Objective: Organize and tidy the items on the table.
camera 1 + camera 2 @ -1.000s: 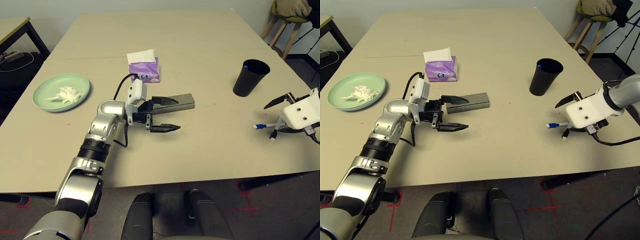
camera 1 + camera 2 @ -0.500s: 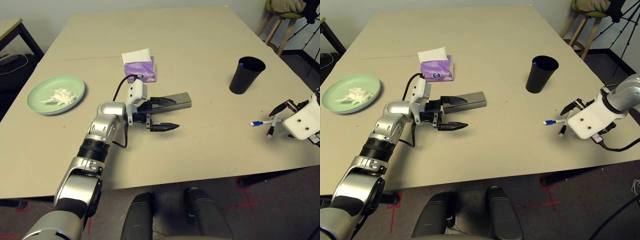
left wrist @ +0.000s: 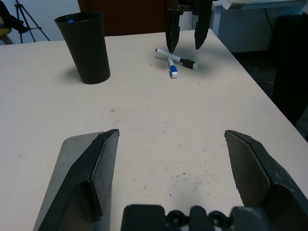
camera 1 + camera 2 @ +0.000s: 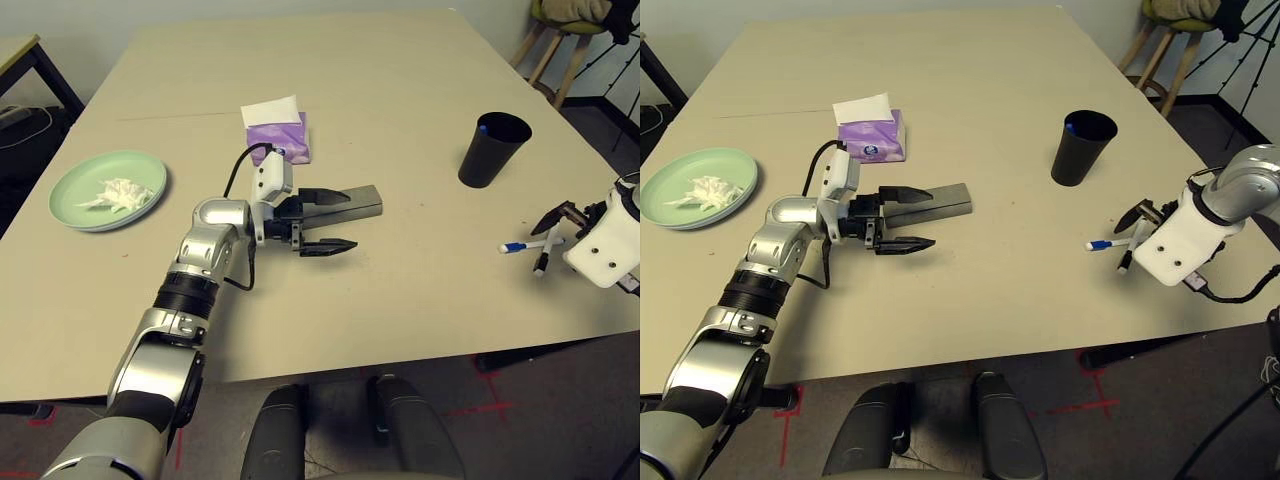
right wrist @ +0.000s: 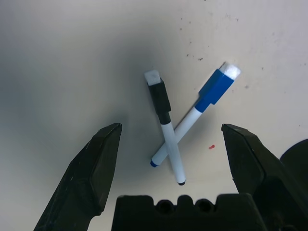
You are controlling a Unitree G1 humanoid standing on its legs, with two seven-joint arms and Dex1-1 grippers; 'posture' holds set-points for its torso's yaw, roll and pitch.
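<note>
Hanging open, the right hand (image 5: 171, 159) points down over two crossed pens (image 5: 187, 126); left hand (image 4: 328, 220) open, level

Two pens, one cup, one plate on a single beige table (image 4: 400, 120).

Counted across the tabletop: two marker pens lying crossed, one blue-capped pen (image 5: 207, 98) and one black-capped pen (image 5: 166, 127); one black cup (image 4: 492, 152) with one blue-tipped item standing inside it, too small to tell what; one pale green plate (image 4: 75, 205) carrying one crumpled white tissue (image 4: 122, 193); one purple tissue pack (image 4: 280, 142) with one white sheet on top; and one grey-tan glasses case (image 4: 360, 203). Two robot arms reach over the table, each ending in a gripper of two black fingers.
</note>
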